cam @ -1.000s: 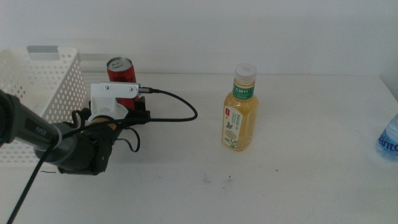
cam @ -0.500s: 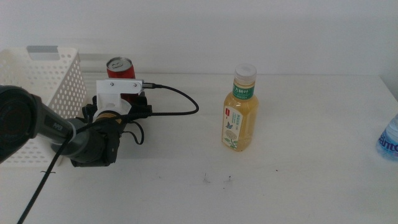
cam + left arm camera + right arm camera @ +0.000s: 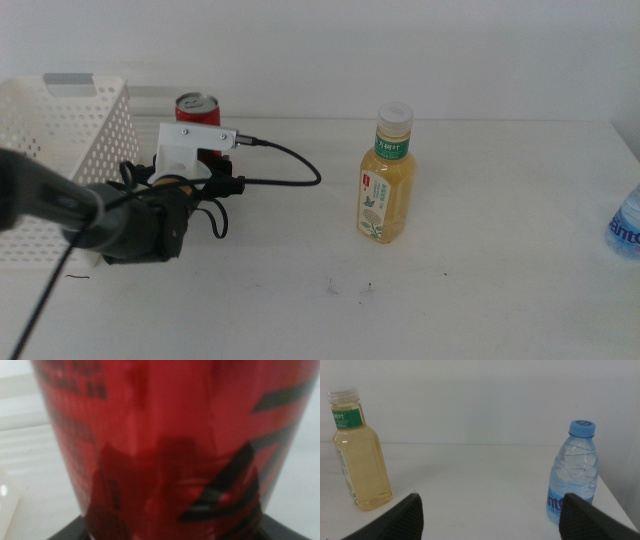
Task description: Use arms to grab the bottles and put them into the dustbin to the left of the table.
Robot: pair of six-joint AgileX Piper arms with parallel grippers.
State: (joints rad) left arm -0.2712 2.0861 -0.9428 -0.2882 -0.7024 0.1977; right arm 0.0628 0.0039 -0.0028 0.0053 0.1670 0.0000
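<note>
Moved since a second ago: left gripper (image 3: 205, 152) has pushed further up the frame toward the red can (image 3: 197, 110), its white housing now overlapping the can's lower body; the can, tea bottle and water bottle stand where they stood.
Table (image 3: 480, 290): white top filling the lower two thirds of the middle view, small dark specks at lower centre.
Dustbin (image 3: 70, 130): white perforated basket at the left edge, just left of the can.
Left gripper: centre left, at the can; the can fills the left wrist view (image 3: 165, 445), but whether the jaws clamp it I cannot tell.
Right gripper (image 3: 490, 512): jaws spread wide, holding nothing.
Tea bottle (image 3: 386, 178): upright, centre.
Water bottle (image 3: 626, 222): right edge, cut off.
</note>
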